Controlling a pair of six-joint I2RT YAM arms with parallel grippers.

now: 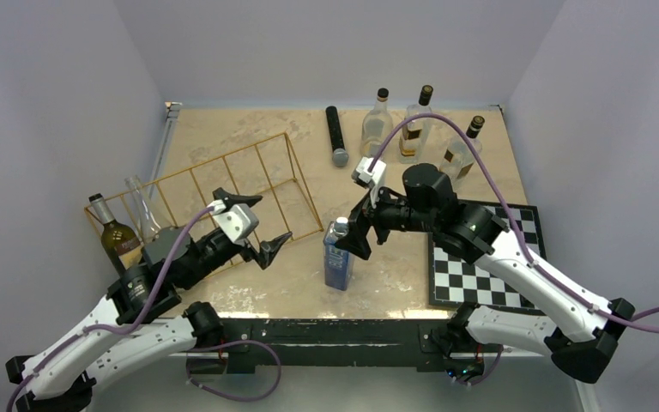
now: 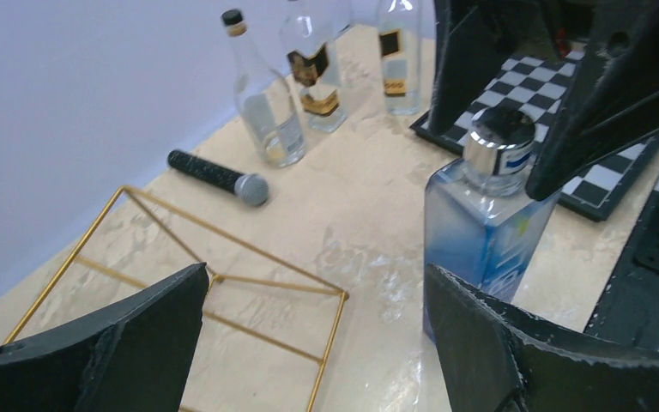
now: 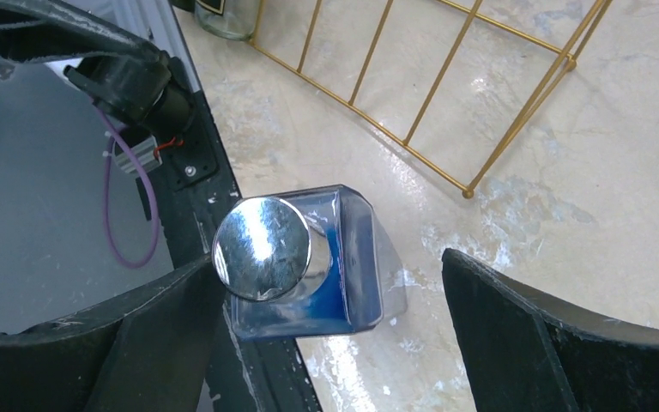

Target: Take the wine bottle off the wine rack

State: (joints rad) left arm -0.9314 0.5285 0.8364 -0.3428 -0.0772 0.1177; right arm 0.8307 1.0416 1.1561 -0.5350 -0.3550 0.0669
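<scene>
The gold wire wine rack (image 1: 305,184) lies on the table's left half; it also shows in the left wrist view (image 2: 279,285) and the right wrist view (image 3: 360,118). A dark wine bottle (image 1: 117,238) stands upright at the rack's left end; I cannot tell if it is inside a bay. A square blue bottle (image 1: 337,257) with a chrome cap (image 3: 262,249) stands near the front edge. My right gripper (image 1: 356,232) is open around its cap, the cap close to one finger (image 3: 137,335). My left gripper (image 1: 262,223) is open and empty above the rack's near right corner.
A black microphone (image 1: 336,136) lies at the back. Three clear bottles (image 1: 377,123) stand at the back right. A chessboard (image 1: 480,275) lies under the right arm. A clear glass piece (image 1: 142,206) stands by the rack's left end.
</scene>
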